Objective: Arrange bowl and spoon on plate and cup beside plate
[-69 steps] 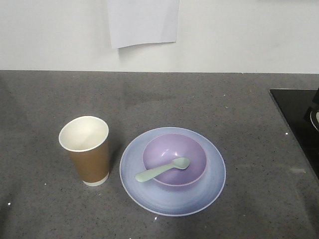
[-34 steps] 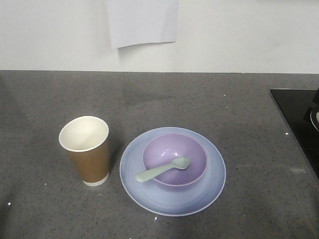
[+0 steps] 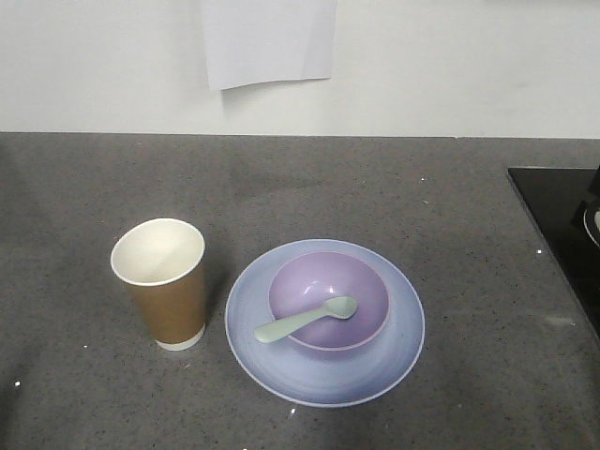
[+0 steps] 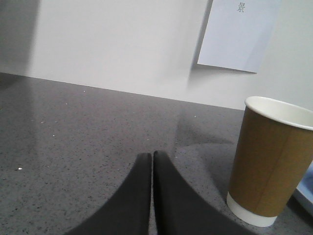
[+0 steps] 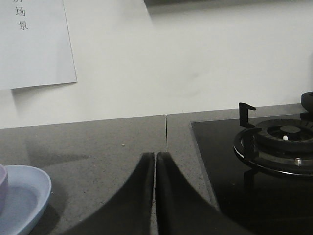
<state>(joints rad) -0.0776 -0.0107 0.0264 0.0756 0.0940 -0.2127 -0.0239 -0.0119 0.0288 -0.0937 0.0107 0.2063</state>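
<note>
We see the bowl (image 3: 329, 299) centred on the plate (image 3: 324, 322), the spoon (image 3: 306, 321) resting inside it, and the cup (image 3: 162, 282) upright just beside the plate on the counter (image 3: 375, 187), so the arrangement looks complete. Our left gripper (image 4: 152, 161) and right gripper (image 5: 155, 161) are both clenched and empty, low over bare counter clear of the dishes.

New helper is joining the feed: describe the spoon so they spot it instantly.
On the grey countertop, find the wide pale blue plate right of the brown paper cup. The spoon lies in the lavender bowl on it: the only mint-white, long thin piece.
</note>
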